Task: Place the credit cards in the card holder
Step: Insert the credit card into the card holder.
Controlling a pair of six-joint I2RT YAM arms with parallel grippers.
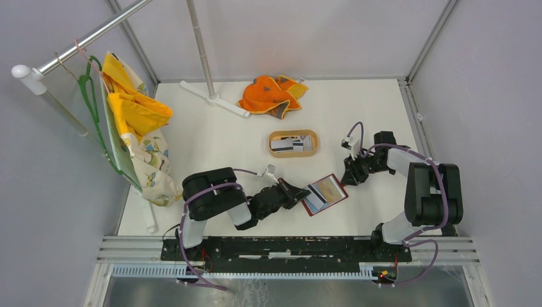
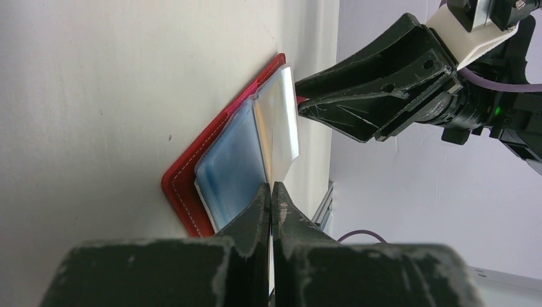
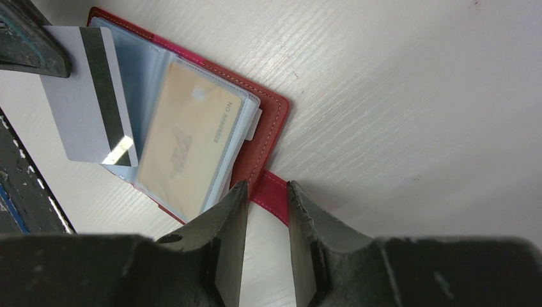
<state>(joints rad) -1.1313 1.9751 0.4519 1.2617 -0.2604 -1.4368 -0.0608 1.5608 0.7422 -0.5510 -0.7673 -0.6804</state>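
Note:
The red card holder (image 1: 327,193) lies open on the table, its pale blue sleeves (image 2: 233,160) facing up and a tan card (image 3: 188,141) in one sleeve. My left gripper (image 2: 271,188) is shut on a grey-white credit card (image 3: 86,105) with a dark stripe. It holds that card over the holder's left half. My right gripper (image 3: 267,188) is part open over the holder's red snap tab (image 3: 276,197) at the right edge. More credit cards (image 1: 287,144) lie in the tan oval tray (image 1: 313,144) further back.
An orange cloth (image 1: 271,94) lies at the back of the table. A rack's white foot (image 1: 214,99) stands at the back left. Yellow patterned clothes (image 1: 137,125) hang at the left edge. The two grippers are close together across the holder.

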